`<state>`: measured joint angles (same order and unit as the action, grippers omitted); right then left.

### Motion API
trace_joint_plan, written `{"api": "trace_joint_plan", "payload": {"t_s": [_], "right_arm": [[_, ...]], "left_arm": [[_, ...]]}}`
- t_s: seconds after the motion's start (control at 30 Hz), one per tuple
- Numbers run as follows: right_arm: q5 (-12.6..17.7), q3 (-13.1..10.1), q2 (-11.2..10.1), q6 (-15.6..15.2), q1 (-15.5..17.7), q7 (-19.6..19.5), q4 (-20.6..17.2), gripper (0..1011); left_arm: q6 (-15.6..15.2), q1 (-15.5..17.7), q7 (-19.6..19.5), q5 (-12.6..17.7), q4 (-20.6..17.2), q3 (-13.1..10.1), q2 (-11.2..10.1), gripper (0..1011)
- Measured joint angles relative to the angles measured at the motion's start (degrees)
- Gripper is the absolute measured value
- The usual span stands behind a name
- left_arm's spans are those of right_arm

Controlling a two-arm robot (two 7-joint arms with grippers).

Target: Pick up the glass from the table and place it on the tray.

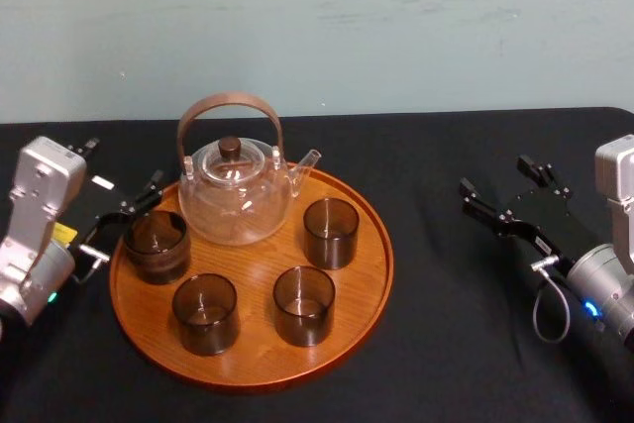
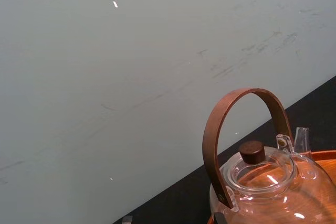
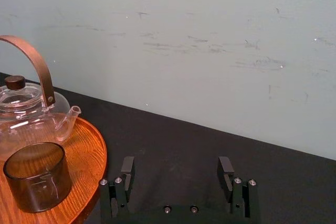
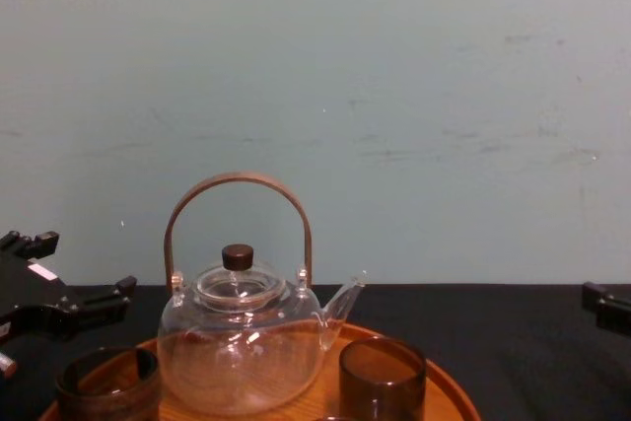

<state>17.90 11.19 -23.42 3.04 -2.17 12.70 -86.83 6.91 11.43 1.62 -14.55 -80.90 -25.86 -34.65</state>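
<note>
On my tabletop (image 1: 466, 344) sits the tray (image 1: 253, 359). On the tray, the teapot (image 1: 236, 195) stands at the back, a glass (image 1: 330, 232) to its right, two glasses (image 1: 205, 313) (image 1: 304, 304) nearer me, and a cup (image 1: 157, 245) at the left edge. My left tool (image 1: 124, 225) is just beside the cup; my right tool (image 1: 495, 175) is well off to the right.

A plain pale grey-green wall (image 1: 317, 37) fills the upper third of the head view, evenly lit. Faint dark scuff marks (image 1: 347, 19) streak it right of centre. Its lower edge meets the black table (image 1: 426, 156) in a straight line.
</note>
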Motion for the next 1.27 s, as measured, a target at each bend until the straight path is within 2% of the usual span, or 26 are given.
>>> {"api": "trace_joint_plan", "payload": {"t_s": [1.27], "right_arm": [[0.00,0.00,0.00,0.00,0.00,0.00,0.00,1002]], "left_arm": [[0.00,0.00,0.00,0.00,0.00,0.00,0.00,1001]]}}
